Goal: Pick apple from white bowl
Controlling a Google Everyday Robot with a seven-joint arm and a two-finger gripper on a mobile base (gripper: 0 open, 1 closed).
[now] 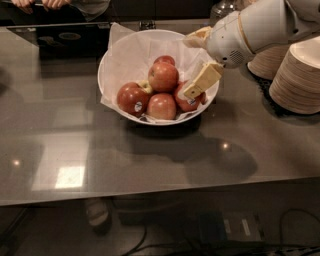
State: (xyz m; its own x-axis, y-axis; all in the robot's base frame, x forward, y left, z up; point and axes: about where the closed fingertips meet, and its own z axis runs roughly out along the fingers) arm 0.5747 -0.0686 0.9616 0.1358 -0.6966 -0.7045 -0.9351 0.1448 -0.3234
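Observation:
The white bowl (114,60), lined with crinkled white paper, stands on the dark table at centre back. It holds several apples. The lighter red apple with pale streaks (163,76) sits on top in the middle. Darker stickered apples lie at the left (132,98) and right (186,102), a paler one at the front, and a small yellow-green apple (145,87) shows between them. My gripper (191,67) reaches in from the right over the bowl's right side, open. Its lower finger (201,81) hangs over the right apple and its upper finger (197,36) is above the far right rim. It holds nothing.
Stacks of beige plates (299,75) stand at the right, close behind my arm (260,25). A person's hands (42,4) rest at the table's far left edge. The table's front edge (150,195) runs across the lower view.

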